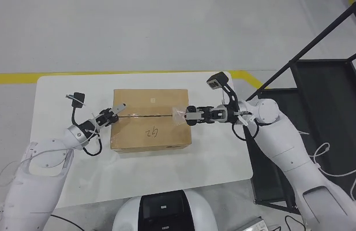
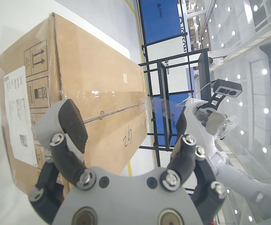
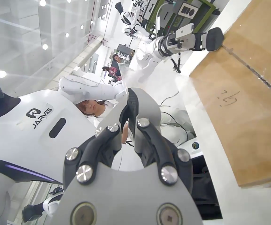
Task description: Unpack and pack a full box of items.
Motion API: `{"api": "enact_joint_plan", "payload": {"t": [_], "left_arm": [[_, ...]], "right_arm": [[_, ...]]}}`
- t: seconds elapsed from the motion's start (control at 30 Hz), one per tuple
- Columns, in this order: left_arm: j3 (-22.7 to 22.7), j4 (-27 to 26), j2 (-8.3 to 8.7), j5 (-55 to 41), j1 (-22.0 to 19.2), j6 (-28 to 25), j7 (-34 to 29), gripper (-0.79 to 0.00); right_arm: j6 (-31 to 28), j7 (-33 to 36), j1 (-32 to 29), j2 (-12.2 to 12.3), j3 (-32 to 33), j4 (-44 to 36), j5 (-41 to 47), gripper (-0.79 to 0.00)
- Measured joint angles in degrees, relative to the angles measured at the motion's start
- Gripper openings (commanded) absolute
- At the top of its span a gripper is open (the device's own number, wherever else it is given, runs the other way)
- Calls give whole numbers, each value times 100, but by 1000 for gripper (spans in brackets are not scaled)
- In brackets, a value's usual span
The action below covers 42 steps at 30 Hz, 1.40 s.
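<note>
1. The white worktop (image 1: pixel 166 167) carries the task's one thing near its middle.
2. The cardboard box (image 1: pixel 152 124) lies flat there with its flaps closed. It has a handwritten mark on top, and a seam runs along its length between the two arms.
3. The left fingers (image 2: pixel 73 124) are spread wide at the box's left end by the seam, with one pad at the top edge; they hold nothing.
4. The right fingers (image 3: pixel 130 108) are pinched together on clear tape just off the box's right end.
5. The tape (image 2: pixel 160 104) stretches from the seam's right end to those fingers, lifted off the cardboard.
</note>
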Motion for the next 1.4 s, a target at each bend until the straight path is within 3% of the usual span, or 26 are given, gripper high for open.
{"api": "enact_joint_plan", "payload": {"t": [0.37,0.93,1.4], "left_arm": [[-56,-83,9,-31,76,13,-8,0],[-213,-211,34,-100,202,26,-58,0],[-816,-460,80,-916,533,-382,-147,0]], "right_arm": [[-166,-737,596,-337,-801,927,-658,-785],[-226,-1005,1378,-883,-1647,2412,-824,-785],[-333,-1081,1714,-1216,-1972,3016,-1097,-785]]}}
